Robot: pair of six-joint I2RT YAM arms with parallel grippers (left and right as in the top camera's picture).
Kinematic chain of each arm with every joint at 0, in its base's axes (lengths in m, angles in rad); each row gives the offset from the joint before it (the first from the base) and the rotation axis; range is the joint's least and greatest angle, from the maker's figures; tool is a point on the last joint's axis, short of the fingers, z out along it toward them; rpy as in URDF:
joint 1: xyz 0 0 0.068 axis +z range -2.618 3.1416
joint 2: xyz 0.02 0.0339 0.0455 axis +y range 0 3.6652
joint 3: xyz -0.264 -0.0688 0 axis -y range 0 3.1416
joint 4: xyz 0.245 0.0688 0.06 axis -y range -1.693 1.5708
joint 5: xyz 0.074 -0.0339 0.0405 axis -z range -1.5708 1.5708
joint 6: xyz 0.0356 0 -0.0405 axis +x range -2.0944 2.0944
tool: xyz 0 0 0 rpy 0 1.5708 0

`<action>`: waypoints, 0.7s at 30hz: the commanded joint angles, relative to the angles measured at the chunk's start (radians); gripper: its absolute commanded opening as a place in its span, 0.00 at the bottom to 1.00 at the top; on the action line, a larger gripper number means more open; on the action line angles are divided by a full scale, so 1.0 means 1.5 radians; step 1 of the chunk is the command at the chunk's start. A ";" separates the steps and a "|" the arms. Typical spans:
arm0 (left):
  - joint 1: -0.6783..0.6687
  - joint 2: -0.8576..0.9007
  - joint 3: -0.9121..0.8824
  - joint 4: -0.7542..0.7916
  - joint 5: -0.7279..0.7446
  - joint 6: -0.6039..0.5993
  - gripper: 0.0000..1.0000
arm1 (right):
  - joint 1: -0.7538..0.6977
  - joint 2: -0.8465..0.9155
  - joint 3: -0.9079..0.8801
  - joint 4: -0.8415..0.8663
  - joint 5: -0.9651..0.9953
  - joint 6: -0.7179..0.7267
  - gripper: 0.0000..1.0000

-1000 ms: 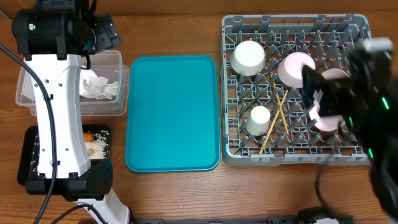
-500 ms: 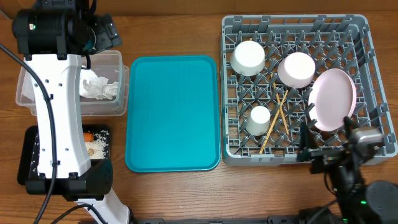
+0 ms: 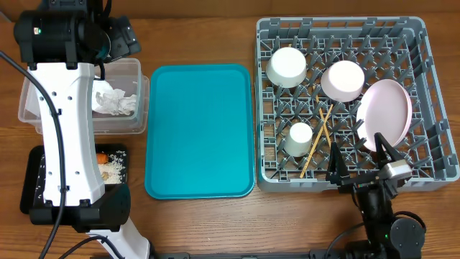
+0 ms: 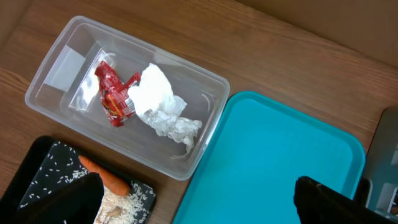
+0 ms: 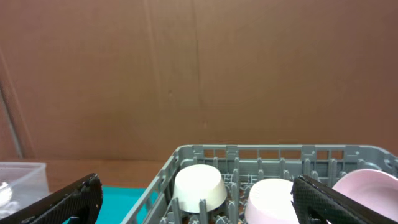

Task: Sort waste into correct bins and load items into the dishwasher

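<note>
The grey dishwasher rack point(image 3: 341, 25) holds two whitish bowls point(image 3: 287, 66) point(image 3: 343, 79), a pale pink plate point(image 3: 384, 115) leaning on edge, a small white cup point(image 3: 299, 137) and wooden chopsticks point(image 3: 320, 137). My right gripper point(image 3: 358, 157) hovers at the rack's near edge, open and empty, facing the bowls point(image 5: 199, 186) and the plate point(image 5: 367, 193). The clear tub point(image 4: 56, 68) contains a red wrapper point(image 4: 112, 93) and crumpled paper point(image 4: 161, 106). In the black tray point(image 4: 37, 168) lie a carrot point(image 4: 102, 175) and crumbly scraps point(image 4: 124, 202). My left gripper point(image 4: 199, 211) is open, high above the tub and tray.
A bare teal serving tray point(image 3: 200, 129) lies between the bins and the rack. The left arm's white link point(image 3: 65, 129) covers part of the tub and the black tray in the overhead view. A brown cardboard wall point(image 5: 199, 74) stands behind the table.
My right arm has pulled back from over the rack's right side to the rack's near edge. The pink plate stays leaning in the rack. The left arm has not moved.
</note>
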 commanded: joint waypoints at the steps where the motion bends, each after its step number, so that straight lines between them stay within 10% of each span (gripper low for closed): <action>1: -0.001 -0.019 0.005 0.001 0.001 -0.004 1.00 | -0.008 -0.016 -0.025 0.004 -0.004 0.007 1.00; 21: -0.001 -0.019 0.005 0.001 0.001 -0.004 1.00 | -0.008 -0.019 -0.104 -0.049 -0.004 0.019 1.00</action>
